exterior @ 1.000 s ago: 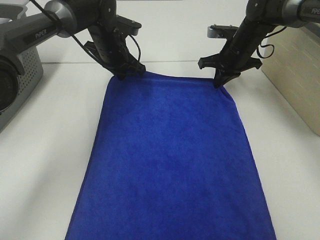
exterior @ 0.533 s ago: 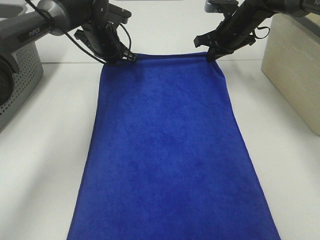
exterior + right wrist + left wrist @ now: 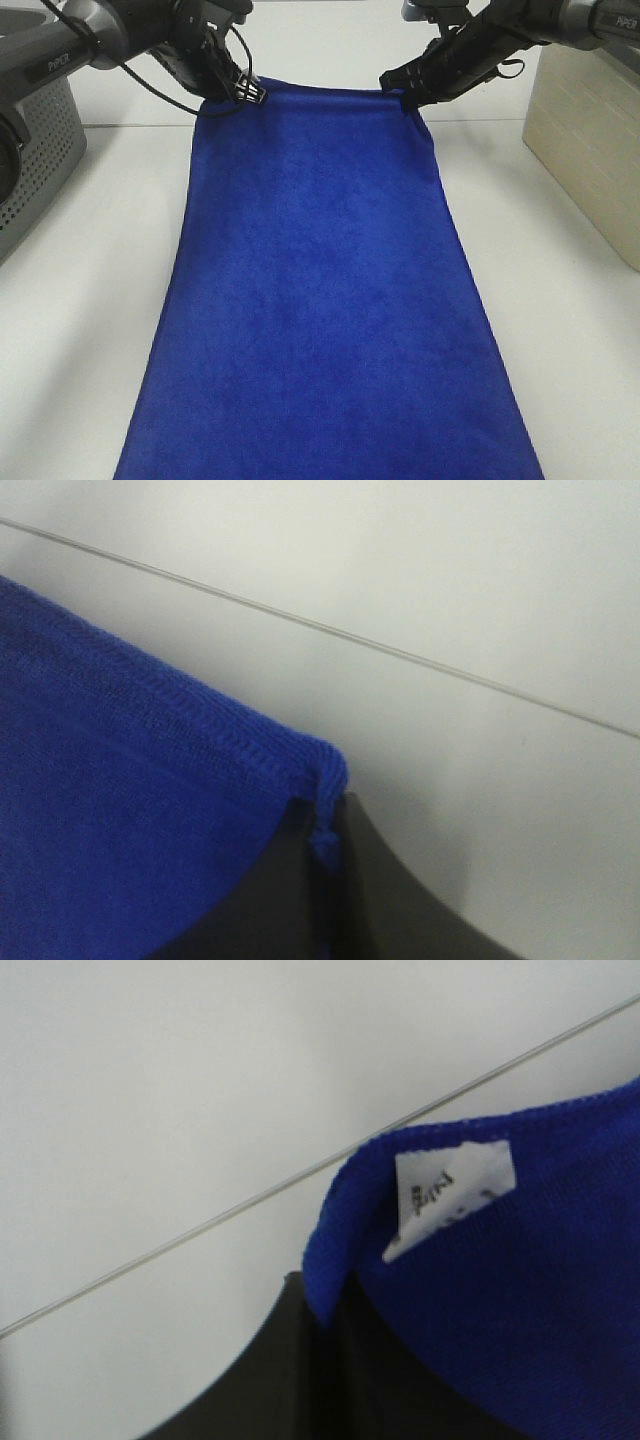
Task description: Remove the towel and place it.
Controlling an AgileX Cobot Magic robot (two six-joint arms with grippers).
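pinched shut on the towel's [image 3: 320, 300] two far corners by left fingers [image 3: 250, 93] and right fingers [image 3: 405, 98], probably to keep it spread taut over the desk [image 3: 80, 300].

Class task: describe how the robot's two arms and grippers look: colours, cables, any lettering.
Both arms are dark grey with black wrists. The left gripper and right gripper are black. Loose black cables loop along each arm. White "PiPER" lettering marks the left arm.

towel [image 3: 320, 300] near end cut by frame edge | tag [image 3: 450, 1195] print blurred, unreadable | grey basket [image 3: 35, 160] partly cropped
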